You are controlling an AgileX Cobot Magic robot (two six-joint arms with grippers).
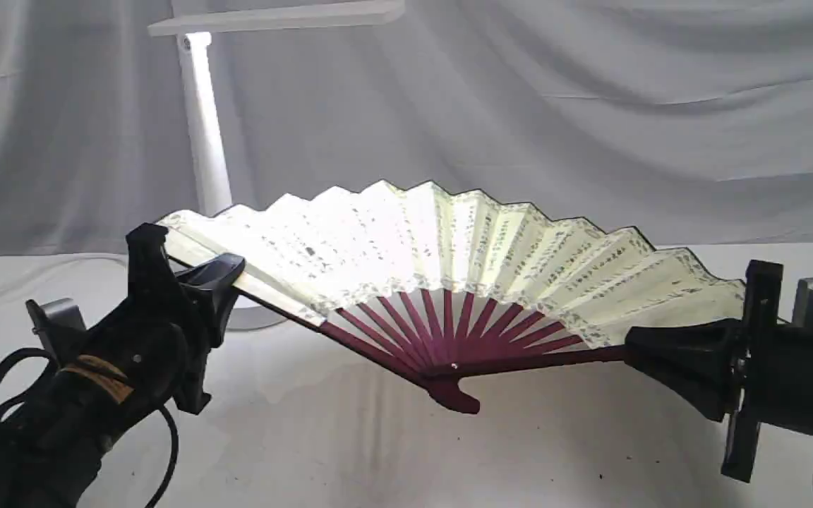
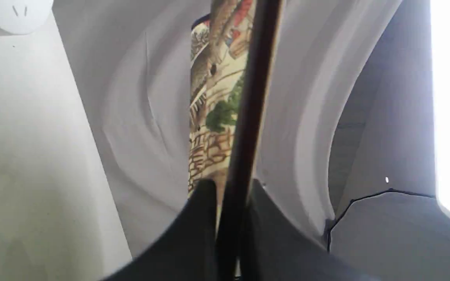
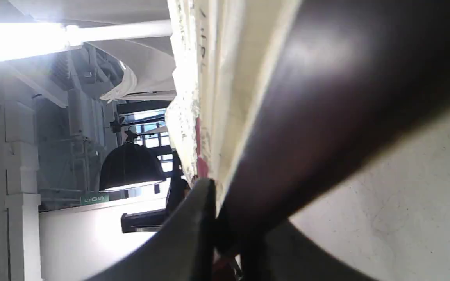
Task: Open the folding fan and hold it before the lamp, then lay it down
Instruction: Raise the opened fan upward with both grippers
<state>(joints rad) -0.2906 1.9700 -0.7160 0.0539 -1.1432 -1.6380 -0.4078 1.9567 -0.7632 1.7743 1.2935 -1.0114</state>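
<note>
The folding fan [image 1: 442, 254] is spread wide open and held in the air above the white table, its cream pleats with dark script facing the exterior view and its maroon ribs meeting at the pivot below. My left gripper [image 1: 219, 279] is shut on the fan's left guard. My right gripper [image 1: 643, 346] is shut on the right guard. The lamp [image 1: 203, 127] stands behind the fan's left part, its stem lit and its flat head at the top. In the left wrist view the dark guard [image 2: 248, 117] runs between the fingers [image 2: 199, 218]. The right wrist view shows the fan [image 3: 307, 109] edge-on.
A grey draped cloth [image 1: 590, 106] hangs behind the white table [image 1: 378, 451]. The lamp's round base [image 2: 10, 15] shows in the left wrist view. Black cables trail from both arms at the front corners.
</note>
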